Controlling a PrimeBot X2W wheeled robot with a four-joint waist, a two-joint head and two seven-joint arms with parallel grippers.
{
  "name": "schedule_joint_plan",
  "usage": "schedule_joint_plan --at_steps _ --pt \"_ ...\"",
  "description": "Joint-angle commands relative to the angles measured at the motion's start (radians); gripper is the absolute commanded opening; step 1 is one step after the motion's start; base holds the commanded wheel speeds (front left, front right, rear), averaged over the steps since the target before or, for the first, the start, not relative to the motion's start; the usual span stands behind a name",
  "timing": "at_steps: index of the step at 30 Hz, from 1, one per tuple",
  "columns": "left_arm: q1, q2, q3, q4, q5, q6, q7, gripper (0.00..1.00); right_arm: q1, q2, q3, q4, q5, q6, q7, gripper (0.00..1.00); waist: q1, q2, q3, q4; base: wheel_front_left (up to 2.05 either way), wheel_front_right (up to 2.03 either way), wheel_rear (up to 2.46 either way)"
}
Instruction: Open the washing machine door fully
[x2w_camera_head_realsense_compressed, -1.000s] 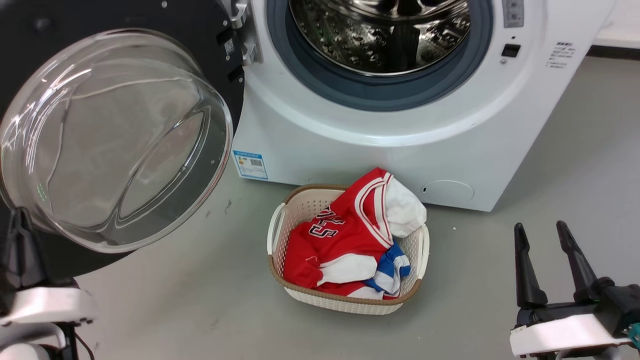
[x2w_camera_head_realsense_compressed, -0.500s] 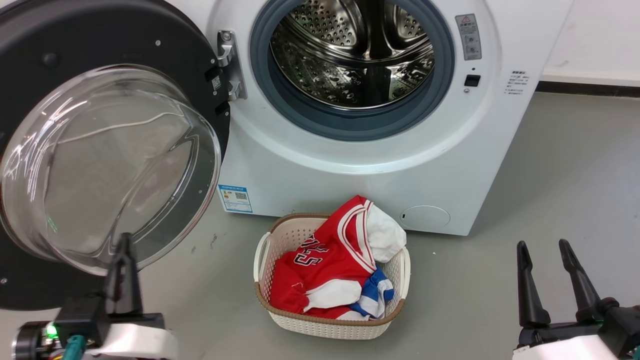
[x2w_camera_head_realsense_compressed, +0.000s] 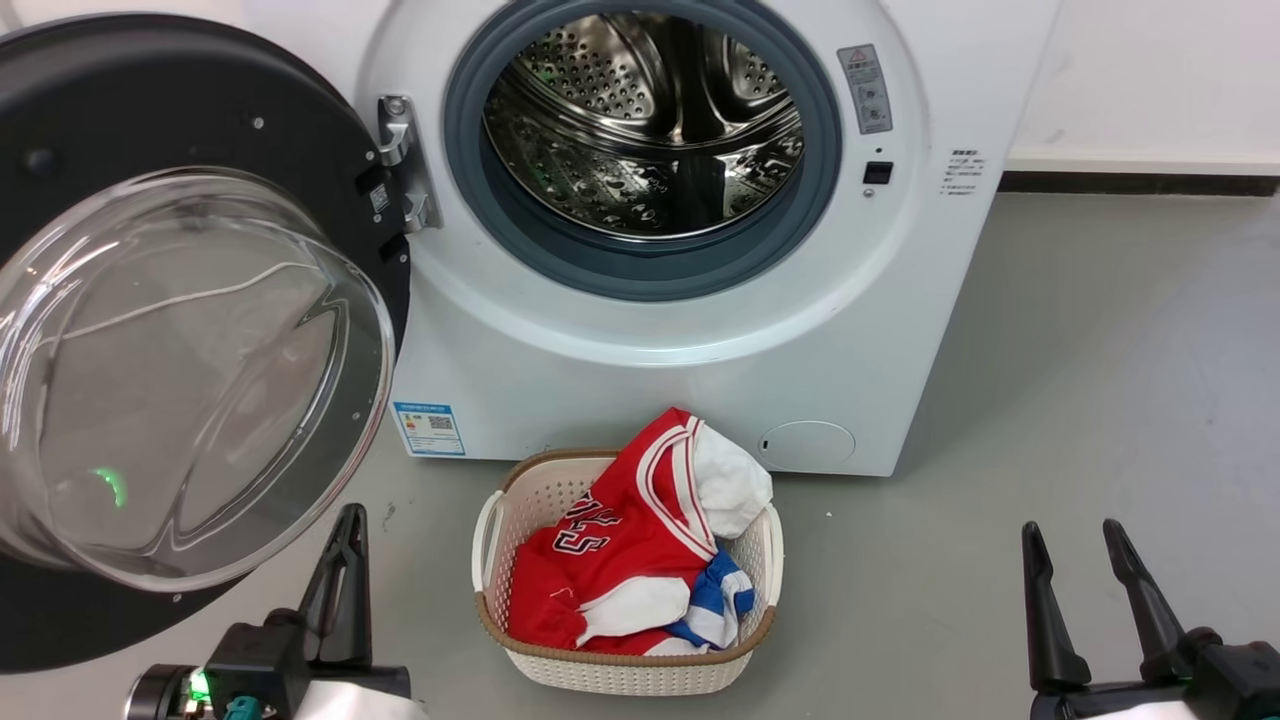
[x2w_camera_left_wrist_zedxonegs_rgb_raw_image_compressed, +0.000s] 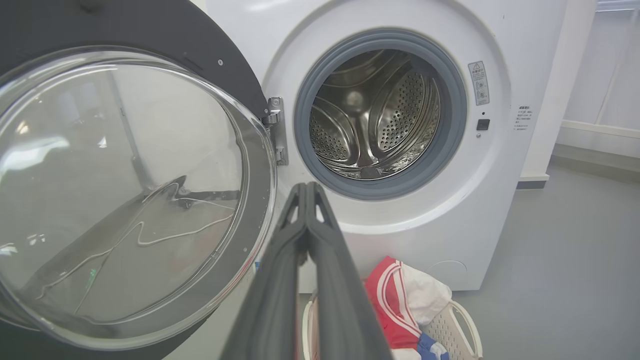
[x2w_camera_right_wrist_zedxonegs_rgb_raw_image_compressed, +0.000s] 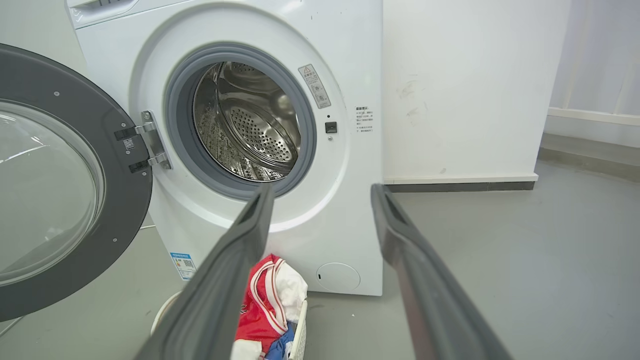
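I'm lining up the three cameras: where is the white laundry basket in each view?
Head view: laundry basket bottom centre, before the washing machine.
Left wrist view: bottom edge, right of centre, partly cut off.
Right wrist view: bottom edge, left of centre, partly hidden.
Shared landmark: round flap on the machine, just above the basket.

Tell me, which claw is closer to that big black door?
Left. The left gripper sits by the lower rim of the washing machine door; the right gripper is far off, beyond the laundry basket.
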Motion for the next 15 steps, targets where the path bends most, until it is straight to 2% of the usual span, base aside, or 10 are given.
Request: schedule_joint_plan --at_steps 1,2,3,4,5,6,15 --pt "0.016 -0.002 -0.008 -0.001 -0.007 0.009 0.003 0.0 0.016 0.002 -0.002 0.005 0.003 0.0 -0.002 1.0 0.0001 -0.0001 -0.003 -0.008 0.0 0.0 0.0" --pt "0.02 -0.002 -0.011 0.001 -0.009 0.01 0.003 0.0 0.015 0.002 -0.003 0.007 0.004 0.0 -0.002 1.0 0.0001 -0.0001 -0.003 -0.012 0.0 0.0 0.0" --pt "0.026 -0.001 -0.014 0.007 -0.019 0.008 0.003 0.04 0.013 0.002 -0.002 0.008 0.005 0.0 -0.002 1.0 0.0001 -0.0001 -0.003 -0.017 0.0 0.0 0.0" --pt "0.028 -0.002 -0.016 0.011 -0.026 0.005 0.003 0.37 0.012 0.002 -0.001 0.009 0.005 0.0 -0.002 1.0 0.0001 -0.0001 -0.003 -0.022 0.0 0.0 0.0" --pt "0.027 -0.001 -0.017 0.012 -0.028 0.007 0.003 0.86 0.012 0.002 0.0 0.01 0.005 0.0 -0.002 1.0 0.0001 -0.0001 -0.002 -0.026 0.0 0.0 0.0" --pt "0.025 -0.002 -0.018 0.007 -0.023 0.012 0.002 1.0 0.01 0.002 0.0 0.011 0.005 0.0 -0.002 1.0 0.0001 -0.0001 -0.001 -0.03 0.0 0.0 0.0" --pt "0.036 -0.002 -0.029 0.027 -0.02 0.044 0.003 1.0 0.013 0.002 -0.006 0.022 0.011 0.0 -0.002 1.0 0.0001 -0.0001 0.0 -0.042 0.0 0.0 0.0"
